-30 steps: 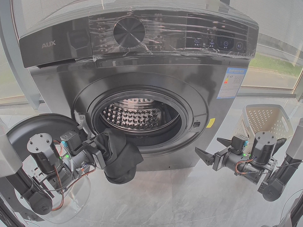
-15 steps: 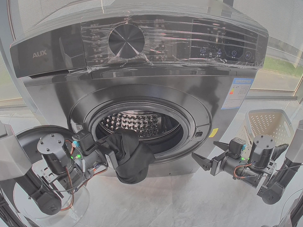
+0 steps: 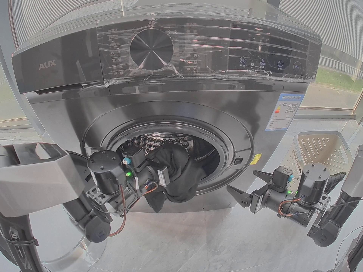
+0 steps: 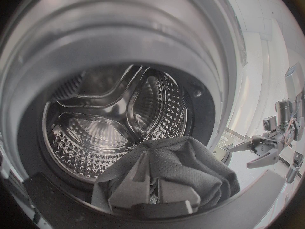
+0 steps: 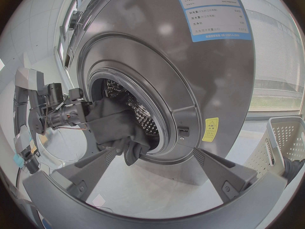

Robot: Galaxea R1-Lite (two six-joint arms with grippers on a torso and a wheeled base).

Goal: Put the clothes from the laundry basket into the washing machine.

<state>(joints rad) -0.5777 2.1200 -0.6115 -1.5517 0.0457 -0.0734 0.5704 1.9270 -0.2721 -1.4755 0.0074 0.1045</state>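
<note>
Since half a second ago the left arm has pushed forward and to the right, carrying the dark garment [image 3: 177, 172] from just outside the opening up into the mouth of the washing machine [image 3: 242, 106]. The right arm has hardly stirred.

On the left, the left gripper [image 4: 153, 175] is clamped on the garment, with bunched cloth between its two fingers. The garment lies across the lower rim of the opening, part of it past the rim, and a tail hangs down outside the front. In the middle the drum [image 4: 95, 134] sits behind it. To the right, the right gripper [image 3: 247, 186] hangs with its fingers spread and nothing between them, low in front of the machine's right side. The laundry basket [image 3: 321, 144] stands on the floor beyond it.

As I judge it, this garment is halfway home: it is at the mouth but not let go, and the tail has yet to go over the rim.

The left wrist view looks straight into the drum, which seems bare, and it shows the grip that the cloth hides from the head view. The right wrist view gives the side angle on the hanging tail. It also shows something dark at the basket's edge, and I cannot tell whether that is clothing.
</note>
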